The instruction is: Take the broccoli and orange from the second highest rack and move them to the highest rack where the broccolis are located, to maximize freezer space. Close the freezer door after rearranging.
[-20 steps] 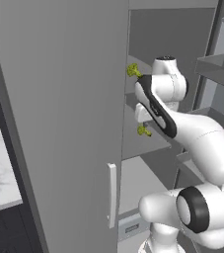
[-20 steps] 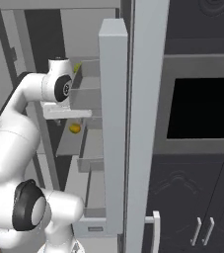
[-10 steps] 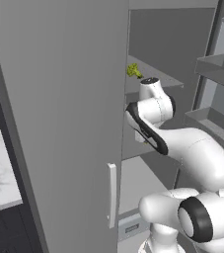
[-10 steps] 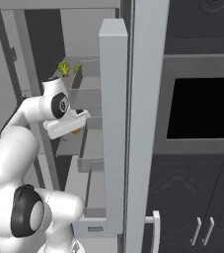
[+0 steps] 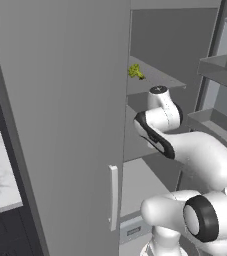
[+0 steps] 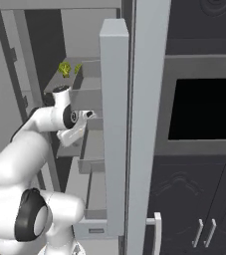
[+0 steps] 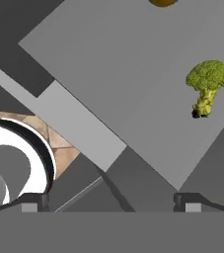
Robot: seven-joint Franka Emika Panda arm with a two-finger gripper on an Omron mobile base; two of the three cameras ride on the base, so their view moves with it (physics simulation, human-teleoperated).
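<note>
hand (image 7: 111, 200) seen fully open, nothing held | broccoli (image 7: 208, 84) on second-highest rack (image 7: 133, 74), orange (image 7: 163, 2) at far edge | broccoli judged light, stiff, lumpy | stem or crown sides to be pinched

A broccoli (image 5: 135, 72) sits on the top shelf (image 5: 160, 78) of the open freezer (image 5: 180, 45); the white arm (image 5: 185, 145) reaches in below it.
</note>
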